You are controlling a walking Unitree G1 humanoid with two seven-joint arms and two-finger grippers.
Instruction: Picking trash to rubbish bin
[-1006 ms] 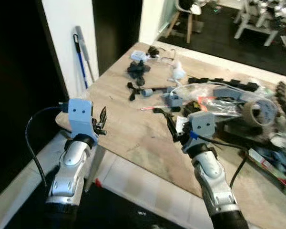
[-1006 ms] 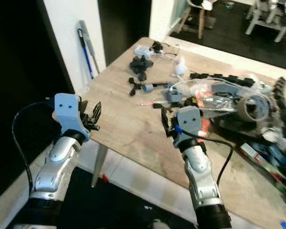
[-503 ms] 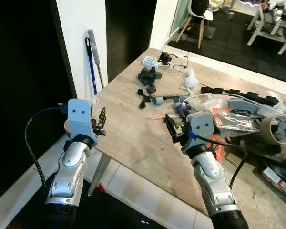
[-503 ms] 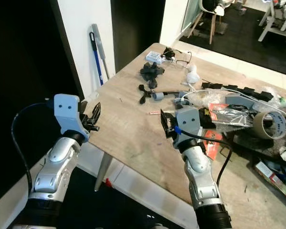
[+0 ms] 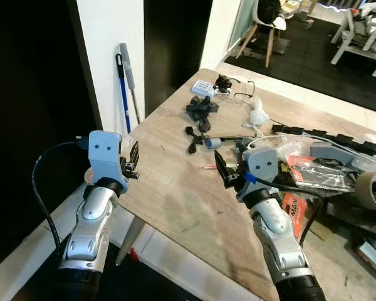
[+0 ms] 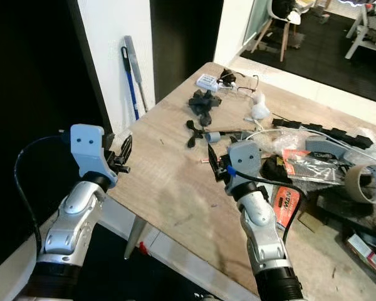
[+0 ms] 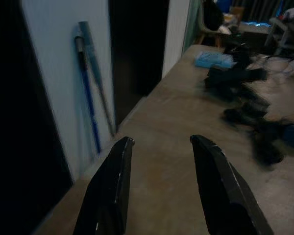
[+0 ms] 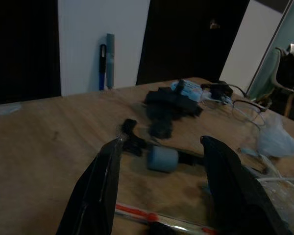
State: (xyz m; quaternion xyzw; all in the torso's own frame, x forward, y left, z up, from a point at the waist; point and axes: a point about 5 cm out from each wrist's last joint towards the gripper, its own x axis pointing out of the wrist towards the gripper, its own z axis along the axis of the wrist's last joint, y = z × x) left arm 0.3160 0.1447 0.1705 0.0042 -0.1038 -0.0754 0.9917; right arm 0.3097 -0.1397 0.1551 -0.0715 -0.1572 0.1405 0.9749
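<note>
From the head, the left gripper (image 5: 135,158) hovers at the wooden table's (image 5: 175,194) near corner; the right gripper (image 5: 222,172) hangs above mid-table, just short of a thin red-tipped stick (image 5: 208,167). Left wrist: fingers (image 7: 108,188) spread, empty. Right wrist: fingers (image 8: 95,188) wide, the stick (image 8: 157,218) between them, grey cylinder (image 8: 162,158) beyond.

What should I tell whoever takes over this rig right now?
Left end effector: open, empty, at the table's near corner.
Right end effector: open, empty, above the wooden table, facing a small red-and-white stick and a grey-tipped black part.
Clutter, including a tape roll, lies to the right.
Done: nothing picked.
Left: grasp the trash, find the bin.
</note>
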